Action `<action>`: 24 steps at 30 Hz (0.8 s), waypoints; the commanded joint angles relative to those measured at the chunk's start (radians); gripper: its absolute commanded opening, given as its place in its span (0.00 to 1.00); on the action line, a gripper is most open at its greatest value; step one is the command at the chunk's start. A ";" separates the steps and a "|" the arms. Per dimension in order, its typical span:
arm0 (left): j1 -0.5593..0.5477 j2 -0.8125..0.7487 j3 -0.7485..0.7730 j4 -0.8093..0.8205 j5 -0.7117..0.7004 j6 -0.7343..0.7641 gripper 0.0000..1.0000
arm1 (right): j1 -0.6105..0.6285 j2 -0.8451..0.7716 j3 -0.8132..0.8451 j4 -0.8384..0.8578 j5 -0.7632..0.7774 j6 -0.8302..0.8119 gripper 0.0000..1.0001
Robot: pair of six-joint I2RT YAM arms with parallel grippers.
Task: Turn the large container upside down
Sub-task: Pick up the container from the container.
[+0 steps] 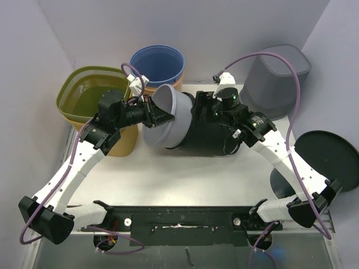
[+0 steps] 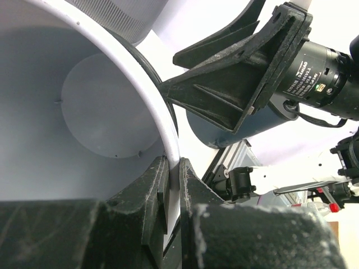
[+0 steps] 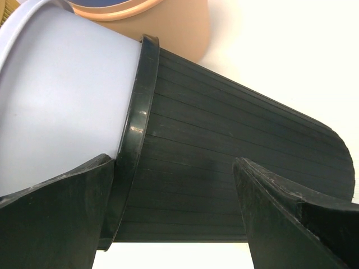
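Two hands meet at the large container (image 1: 210, 140), which lies on its side mid-desk (image 1: 168, 179), mouth toward nine o'clock, a pale grey liner (image 1: 180, 126) poking from its black ribbed body. At ten o'clock we see a green mesh basket (image 1: 90, 92). Our left hand (image 2: 173, 168) is clenched on the liner's rim. At twelve stands a blue bin (image 1: 157, 63). Our right hand (image 3: 174, 168) hovers released over the ribbed body, fingers spread wide. At one o'clock sits a grey bin (image 1: 275, 78), and at three a black lid (image 1: 328, 159).
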 commanded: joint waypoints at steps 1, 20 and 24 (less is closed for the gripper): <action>0.023 -0.134 0.140 0.278 0.053 -0.005 0.00 | -0.063 0.035 -0.009 -0.361 0.235 -0.102 0.85; 0.025 -0.114 0.043 0.348 0.054 -0.053 0.00 | -0.019 0.026 0.096 -0.382 0.263 -0.104 0.87; 0.031 -0.119 0.085 0.322 0.033 -0.023 0.00 | -0.020 0.020 0.053 -0.395 0.281 -0.092 0.87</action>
